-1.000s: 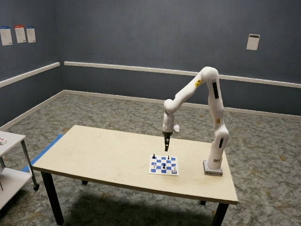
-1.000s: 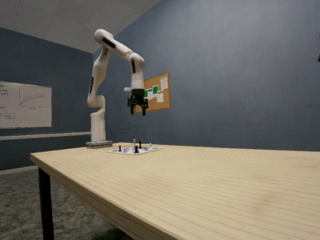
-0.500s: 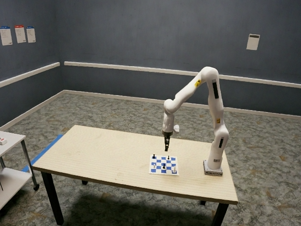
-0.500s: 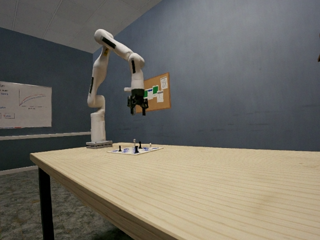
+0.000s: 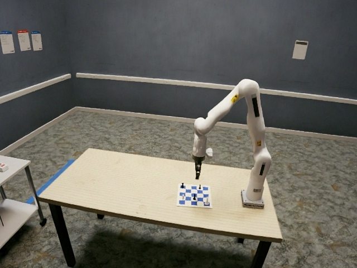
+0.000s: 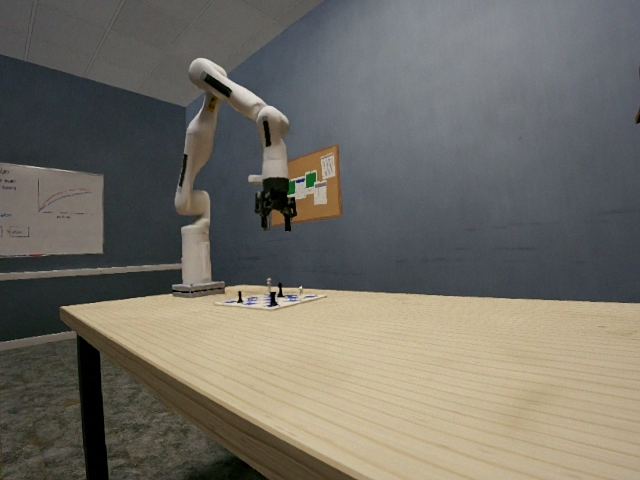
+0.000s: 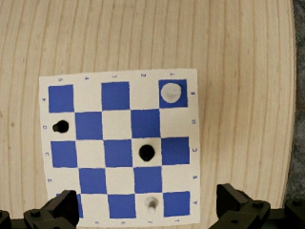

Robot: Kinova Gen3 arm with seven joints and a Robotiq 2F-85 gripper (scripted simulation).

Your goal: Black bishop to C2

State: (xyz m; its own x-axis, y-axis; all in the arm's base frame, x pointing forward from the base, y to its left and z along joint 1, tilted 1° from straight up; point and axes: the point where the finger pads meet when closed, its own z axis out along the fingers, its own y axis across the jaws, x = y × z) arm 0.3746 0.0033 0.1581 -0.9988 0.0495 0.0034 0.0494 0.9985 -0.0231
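A small blue-and-white chessboard [image 5: 192, 196] lies on the table near the arm's base. Three black pieces stand upright on it. One is near the middle [image 5: 194, 197] [image 7: 147, 152] and is slender with a pointed top [image 6: 280, 289]. One is on the far edge [image 5: 199, 186] [image 7: 60, 126]. One is at the far left corner [image 5: 182, 185] and is hidden in the wrist view. I cannot tell for sure which one is the bishop. The edge labels are small and hard to read. My gripper [image 5: 197, 176] [image 6: 276, 226] is open and empty, high above the board's far edge.
Two white pieces stand on the board, one at the front right corner [image 5: 206, 201] [image 7: 172, 92] and one on the left side [image 5: 183, 197] [image 7: 152, 202]. The arm's base [image 5: 252, 201] is bolted to the table right of the board. A white cart [image 5: 11, 199] stands left of the table.
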